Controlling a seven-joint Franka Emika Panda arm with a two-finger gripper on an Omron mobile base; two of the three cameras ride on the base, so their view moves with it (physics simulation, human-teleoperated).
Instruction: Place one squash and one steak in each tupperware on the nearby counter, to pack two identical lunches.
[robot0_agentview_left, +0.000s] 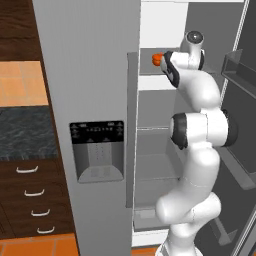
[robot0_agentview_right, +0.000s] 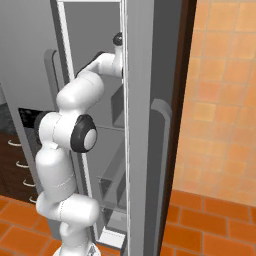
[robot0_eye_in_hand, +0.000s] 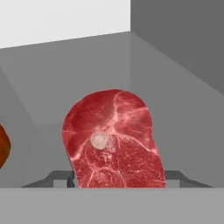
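Observation:
In the hand view a flat red steak (robot0_eye_in_hand: 113, 140) with white streaks and a small round bone lies on the grey fridge shelf (robot0_eye_in_hand: 183, 122). My gripper (robot0_eye_in_hand: 119, 179) is around its near end, with a fingertip (robot0_eye_in_hand: 63, 178) pressed against each side. An orange-red squash (robot0_eye_in_hand: 2, 146) peeks in at the left edge. In the left base view the same squash (robot0_agentview_left: 156, 59) shows on an upper shelf beside my hand. The dark speckled counter (robot0_agentview_left: 25, 132) lies to the left. The tupperware is out of view.
The closed left fridge door with its dispenser (robot0_agentview_left: 96, 150) stands close on my left. The open right door with bins (robot0_agentview_left: 239, 65) flanks the arm. Dark drawers (robot0_agentview_left: 30, 192) sit under the counter. An orange tiled wall (robot0_agentview_right: 220, 100) is to the right.

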